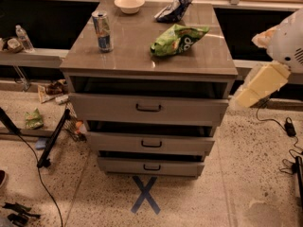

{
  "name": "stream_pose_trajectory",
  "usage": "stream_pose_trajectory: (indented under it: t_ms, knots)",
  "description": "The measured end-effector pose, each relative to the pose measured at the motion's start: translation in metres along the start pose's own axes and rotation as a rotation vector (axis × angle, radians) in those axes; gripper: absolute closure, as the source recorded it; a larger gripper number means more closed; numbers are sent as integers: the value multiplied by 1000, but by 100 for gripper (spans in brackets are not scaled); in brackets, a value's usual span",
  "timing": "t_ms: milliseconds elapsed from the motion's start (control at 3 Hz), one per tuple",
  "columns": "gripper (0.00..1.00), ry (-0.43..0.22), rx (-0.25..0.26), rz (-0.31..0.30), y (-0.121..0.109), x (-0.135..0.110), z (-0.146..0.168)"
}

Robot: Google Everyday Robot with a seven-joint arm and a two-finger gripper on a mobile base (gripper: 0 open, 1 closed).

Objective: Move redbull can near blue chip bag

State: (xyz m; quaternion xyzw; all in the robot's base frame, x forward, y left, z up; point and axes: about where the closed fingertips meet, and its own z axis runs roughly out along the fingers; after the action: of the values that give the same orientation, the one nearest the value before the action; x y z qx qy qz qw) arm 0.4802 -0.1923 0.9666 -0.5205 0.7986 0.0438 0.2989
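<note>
The redbull can (102, 30) stands upright on the left part of the grey cabinet top (132, 56). The blue chip bag (174, 8) lies crumpled at the back of the top, right of centre. They are well apart. My gripper (265, 60) is a white and cream shape at the right edge of the camera view, close to the camera, off the cabinet's right side and far from the can. It holds nothing that I can see.
A green chip bag (177, 39) lies in front of the blue bag. A white bowl (129, 4) sits at the back left. Three drawers (149, 109) stand partly open below. Cables, a stand leg (52, 138) and litter lie on the floor at the left.
</note>
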Motion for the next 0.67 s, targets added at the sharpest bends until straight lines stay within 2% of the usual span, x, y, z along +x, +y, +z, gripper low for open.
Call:
stream_pose_trajectory:
  t_ms: [333,667]
  knots:
    - [0,-198,23,154,-18,-30,21]
    - [0,-377,59,279,-35,-79,51]
